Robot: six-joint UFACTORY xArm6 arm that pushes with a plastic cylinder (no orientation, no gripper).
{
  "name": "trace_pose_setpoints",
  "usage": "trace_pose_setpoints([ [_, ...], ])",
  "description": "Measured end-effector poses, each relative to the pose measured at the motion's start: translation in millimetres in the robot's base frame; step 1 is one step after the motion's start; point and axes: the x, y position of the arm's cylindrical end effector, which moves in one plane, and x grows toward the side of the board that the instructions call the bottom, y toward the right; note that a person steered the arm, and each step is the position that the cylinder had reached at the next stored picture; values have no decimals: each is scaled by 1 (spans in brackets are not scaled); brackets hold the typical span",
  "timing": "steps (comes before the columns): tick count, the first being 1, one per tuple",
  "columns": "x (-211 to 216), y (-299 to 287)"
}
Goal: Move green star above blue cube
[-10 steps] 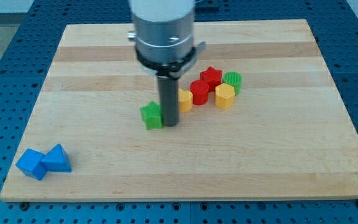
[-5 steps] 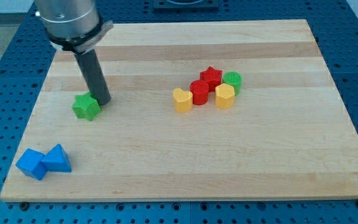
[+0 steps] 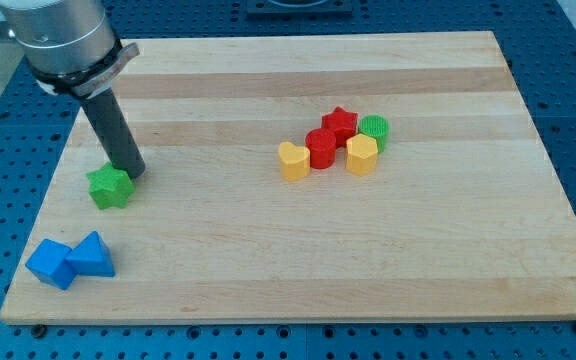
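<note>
My tip (image 3: 130, 171) seemingly touching green star's (image 3: 109, 187) upper-right side.

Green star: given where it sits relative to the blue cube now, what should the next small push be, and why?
Probably a short further push toward the view's left. The green star lies above the blue cube but still to its right, nearer the blue triangular block. My tip sits against the star's upper right side, so it is well placed to nudge it left.
</note>
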Motion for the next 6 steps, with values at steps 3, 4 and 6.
trace_pose_setpoints([
  [3, 27, -34],
  [4, 35, -44],
  [6, 46, -53],
])
